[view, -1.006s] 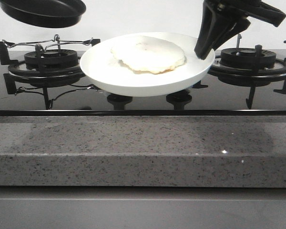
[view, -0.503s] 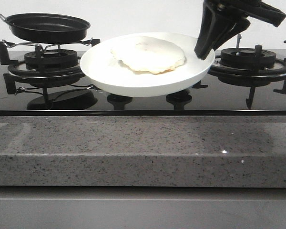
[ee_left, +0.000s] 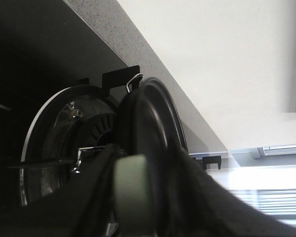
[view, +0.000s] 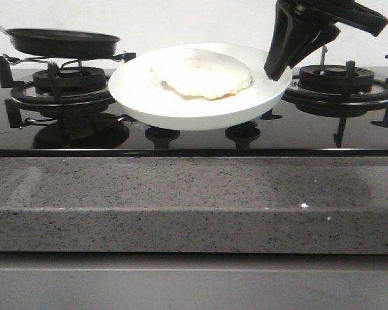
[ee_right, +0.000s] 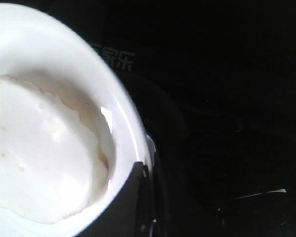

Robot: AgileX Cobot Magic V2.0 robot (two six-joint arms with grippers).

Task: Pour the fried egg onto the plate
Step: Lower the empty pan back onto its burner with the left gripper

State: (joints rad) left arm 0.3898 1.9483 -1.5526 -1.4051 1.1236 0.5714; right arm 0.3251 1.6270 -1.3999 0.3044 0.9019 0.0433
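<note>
Pale, seemingly brown-edged fried egg (view: 202, 73) lies flat on glossy plate (view: 149, 97).

Egg (view: 202, 73): pale cream-white, faint brown at the edge. Plate (view: 181, 110): glossy plain white. Pan (view: 63, 42): black, with a pale grey-green handle (ee_left: 133, 190). Right gripper (view: 276, 68): black. Hob (view: 194, 132): glossy black, black burner grates (view: 339, 87). Counter (view: 194, 203): grey stone, finely speckled dark and light. Wall (view: 194, 22): plain off-white.
</note>
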